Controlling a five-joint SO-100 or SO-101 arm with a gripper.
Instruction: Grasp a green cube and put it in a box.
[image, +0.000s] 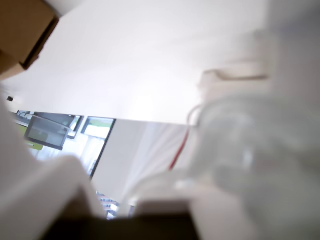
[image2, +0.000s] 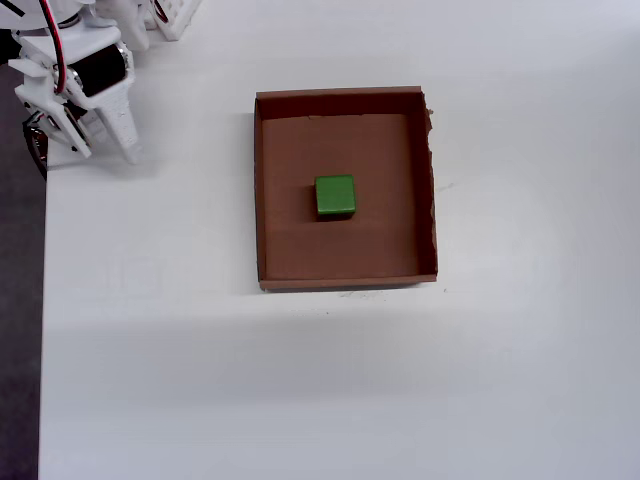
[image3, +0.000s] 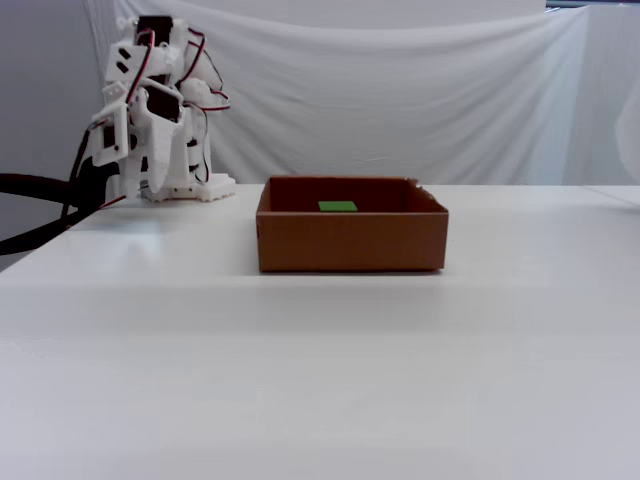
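Observation:
The green cube (image2: 335, 196) lies flat inside the box (image2: 262, 200), near its middle, with nothing touching it. From the side only the cube's top (image3: 338, 207) shows over the brown cardboard wall (image3: 350, 242). My gripper (image2: 112, 145) is folded back with the white arm at the table's far left corner, well clear of the box, and appears in the fixed view (image3: 150, 175) pointing down. It holds nothing. The wrist view is blurred: white gripper parts fill its bottom and right, with a corner of the box (image: 22, 35) at top left. How the jaws stand is unclear.
The arm's base (image3: 185, 190) stands on the white table (image2: 330, 390) beside its left edge, where dark floor shows in the overhead view. A black cable (image3: 35, 185) runs off to the left. A white curtain (image3: 400, 90) hangs behind.

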